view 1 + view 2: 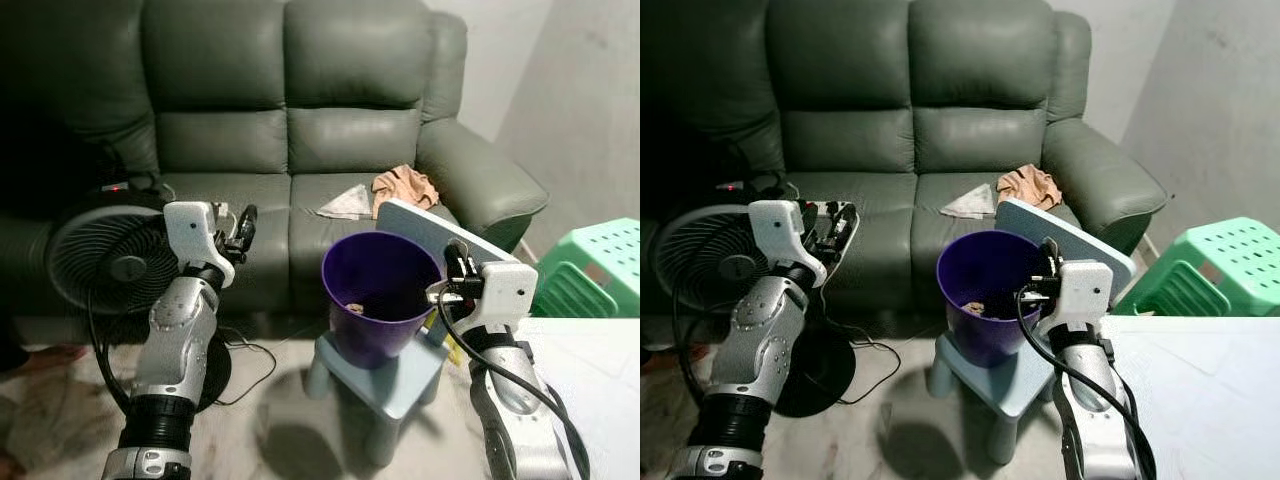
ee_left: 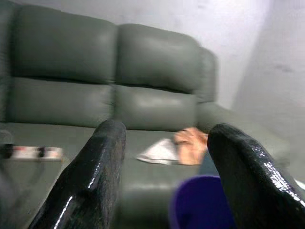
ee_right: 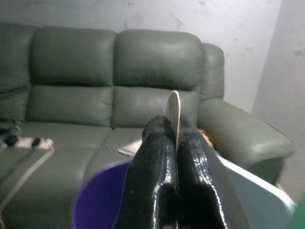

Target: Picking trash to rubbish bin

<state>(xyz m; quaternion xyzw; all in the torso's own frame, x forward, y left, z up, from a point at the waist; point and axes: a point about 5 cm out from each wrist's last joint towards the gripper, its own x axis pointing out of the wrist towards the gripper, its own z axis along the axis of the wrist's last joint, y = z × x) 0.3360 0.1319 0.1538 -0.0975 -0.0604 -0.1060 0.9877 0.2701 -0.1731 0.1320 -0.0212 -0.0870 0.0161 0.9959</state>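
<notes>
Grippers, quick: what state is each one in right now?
Left gripper: open, empty, raised toward the grey leather sofa.
Right gripper: shut on a thin white flat piece, above the purple plastic bin.

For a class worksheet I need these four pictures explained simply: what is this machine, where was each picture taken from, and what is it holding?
This is a humanoid robot with two silver arms, each ending in a gripper of two black fingers. The two wide pictures come from cameras in its head, looking down; the other two come from cameras on its wrists, looking along the fingers. It faces a grey-green sofa where a white paper and a crumpled tan piece lie. In front, a purple bin stands on a small pale blue stool, with some scraps inside. The left gripper is open and empty. The right gripper is shut on a thin white piece above the bin.
</notes>
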